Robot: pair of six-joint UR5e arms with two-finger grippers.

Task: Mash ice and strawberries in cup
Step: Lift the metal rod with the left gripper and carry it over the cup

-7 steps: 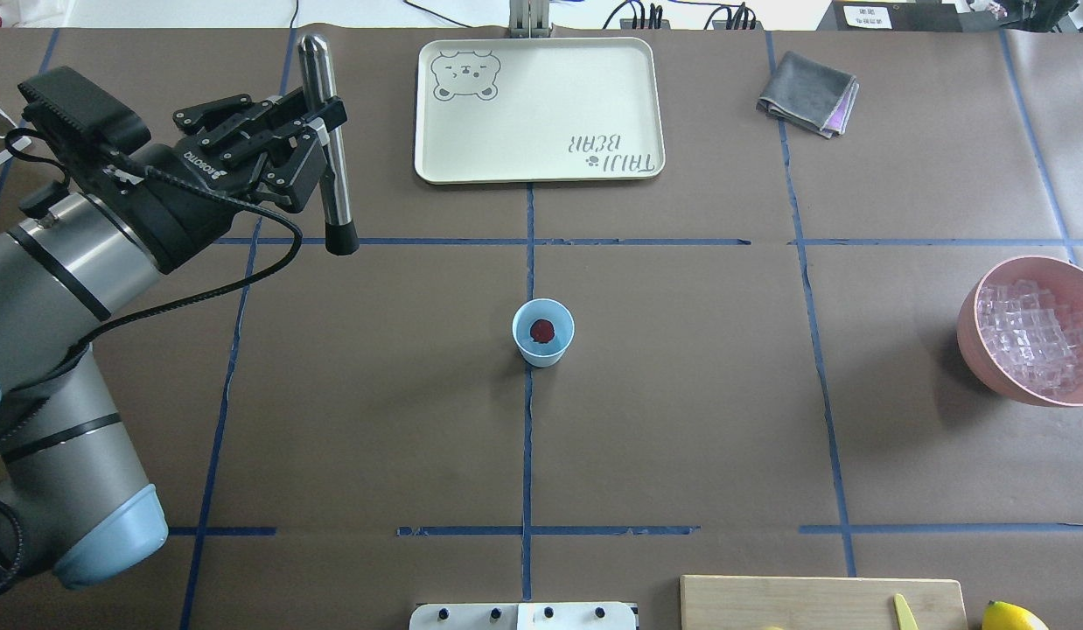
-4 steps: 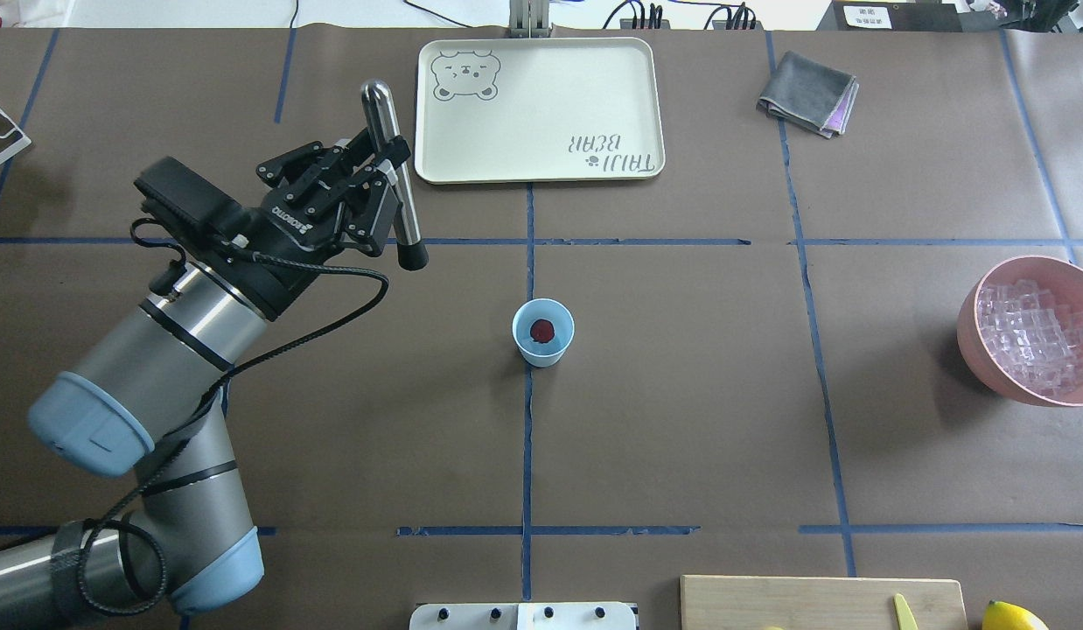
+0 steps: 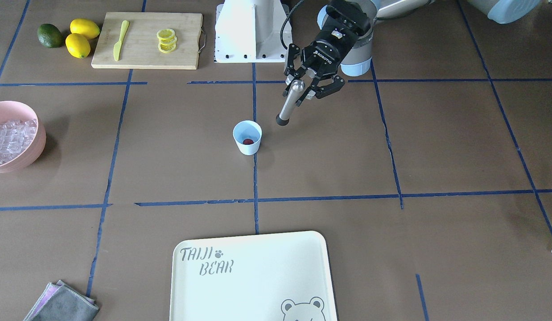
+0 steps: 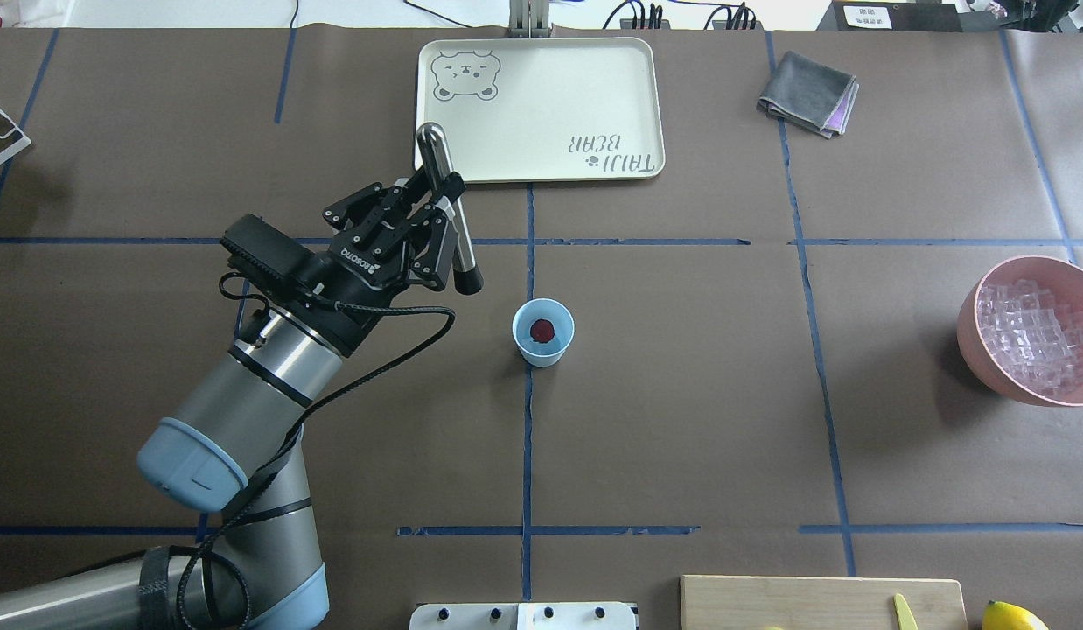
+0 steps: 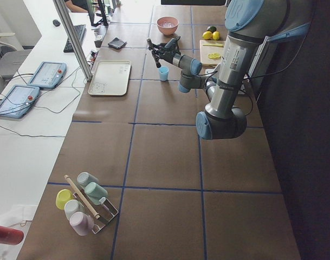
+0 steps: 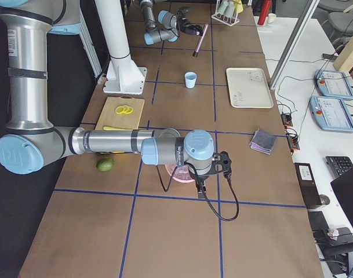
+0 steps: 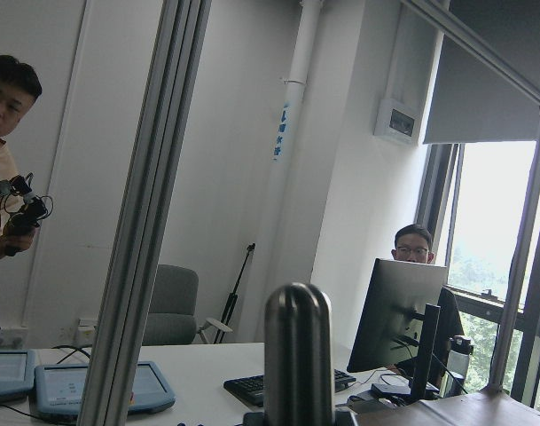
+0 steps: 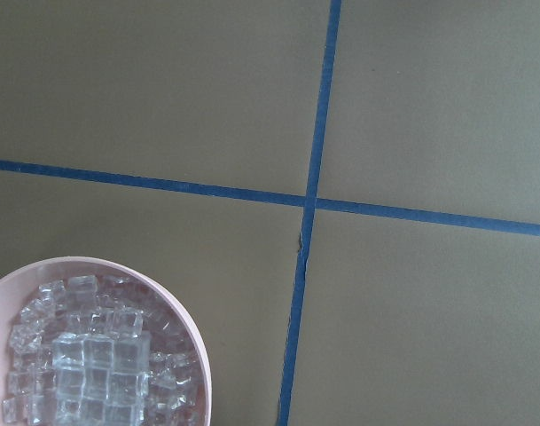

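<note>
Wooden cutting board and a glossy yellow lemon sit at the near edge of the counter, which is covered in matte brown paper crossed by blue tape lines.

At the middle of the counter stands the cup, small, pale blue, smooth plastic, tapering down from a wide rim. One strawberry, a small bumpy red ball, lies at its bottom. No ice shows inside the cup.

Well apart at the right edge, a round matte pink bowl holds the ice, a heap of small clear glassy cubes. The right gripper is near this bowl, seen only from a side camera; its jaws are apart.

Just left of the cup and slightly farther away, the left gripper has its jaws clamped on a muddler, a polished steel rod with a rounded top and a blunt black tip. The rod is tilted, with the tip well above the cup's rim and off to its side.

The step in hand looks like bringing the muddler into the cup. Done well, the tip would be centred over the mouth, the rod stood upright, then lowered straight; the light cup is unheld and could tip or slide under a sideways push.

Farthest away lie a smooth cream tray with a bear drawing and a folded grey cloth.
</note>
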